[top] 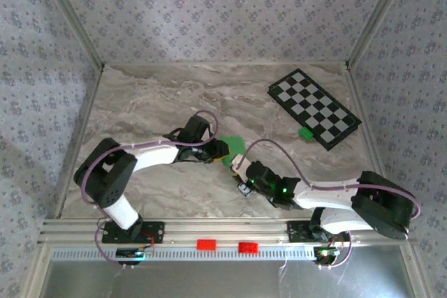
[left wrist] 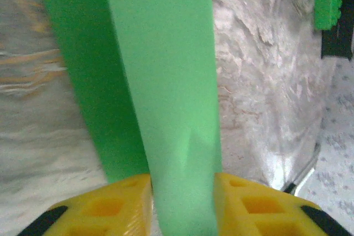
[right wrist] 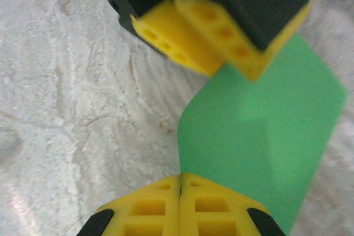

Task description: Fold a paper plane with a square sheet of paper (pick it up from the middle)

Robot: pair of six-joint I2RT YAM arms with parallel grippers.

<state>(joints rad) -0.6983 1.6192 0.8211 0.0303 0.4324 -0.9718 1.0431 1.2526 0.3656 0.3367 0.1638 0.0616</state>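
Near the middle of the surface (top: pixel 147 109), the folded green paper (top: pixel 235 145) lies between the narrowly parted jaws of the left pincer (left wrist: pixel 182 194), at its 9 o'clock. The right pincer (right wrist: pixel 181 189), at 6 o'clock, is closed; whether it nips the paper is unclear.

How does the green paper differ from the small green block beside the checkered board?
The green paper is a thin, flat sheet, while the small green block is chunky with a bumpy edge. The paper is mid-table, passing between the fingers of the left hand. The block lies away from both arms, at the edge of the checkered board. Both are the same bright green.
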